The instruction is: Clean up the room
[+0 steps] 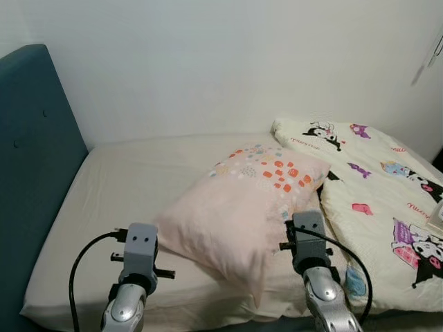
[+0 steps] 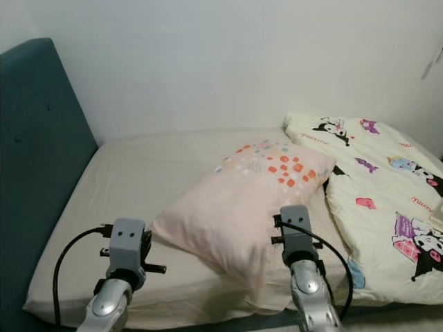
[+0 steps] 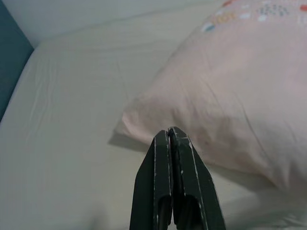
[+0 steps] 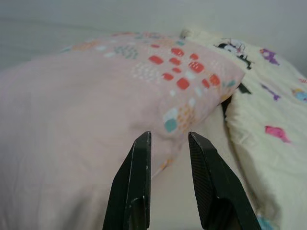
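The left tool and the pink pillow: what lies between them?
Only bare cream bed sheet. In the left wrist view, the left tool, fingers pressed together, points at the pink pillow near its corner, with nothing on the sheet in the gap.

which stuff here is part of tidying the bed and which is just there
Part of the job:
- pink pillow, lying askew mid-bed
- cartoon-print quilt, bunched at the robot's right
- left gripper, shut, near the pillow's corner
- right gripper, open at the pillow's edge

Just there:
- teal headboard
- white wall
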